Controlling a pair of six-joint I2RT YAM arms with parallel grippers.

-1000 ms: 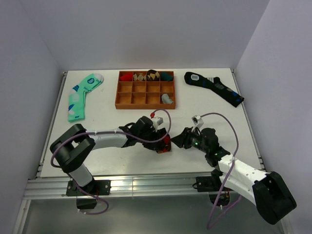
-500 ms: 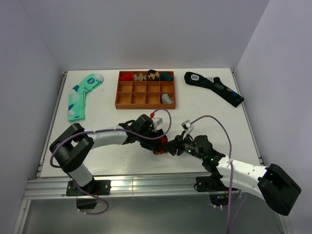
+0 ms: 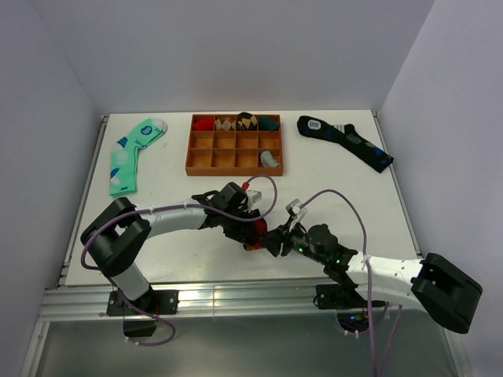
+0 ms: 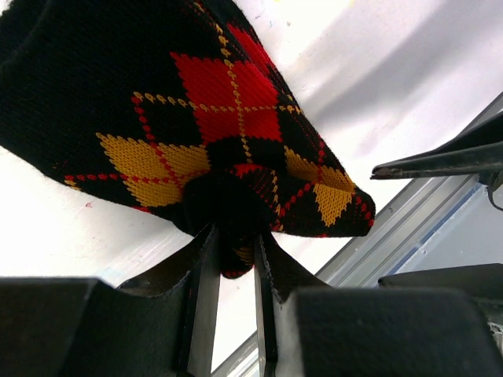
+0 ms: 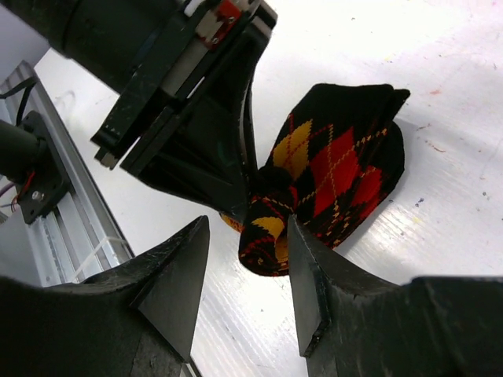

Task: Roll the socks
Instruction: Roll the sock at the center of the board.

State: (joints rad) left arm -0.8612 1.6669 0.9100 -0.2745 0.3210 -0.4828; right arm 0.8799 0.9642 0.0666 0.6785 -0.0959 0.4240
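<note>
Within the last second the right arm has shifted slightly left and toward the near edge of the bench. Its right fingers [image 5: 177, 271] now sit at the black argyle sock [image 4: 220, 118], near the middle of the bench's near edge. They are spread apart and straddle the sock's bunched end without touching it on either side. The left arm has hardly moved. The left fingers [image 4: 200, 275] are clamped tight on a gathered fold at the sock's lower edge, and the rest of the fabric fans out above them.

I read this as the start of a handover or a two-handed tuck. The roll looks loose and only partly formed, so the right fingers probably need to close on the bundle before the left ones let go.

From overhead both wrists cover the sock, leaving only a sliver of red. The left wrist camera alone shows how deeply the fold is pinched. The right wrist camera alone shows the clear gaps beside its own fingers. Only the overhead view shows the compartmented wooden tray [image 3: 191, 157] by the far edge.
</note>
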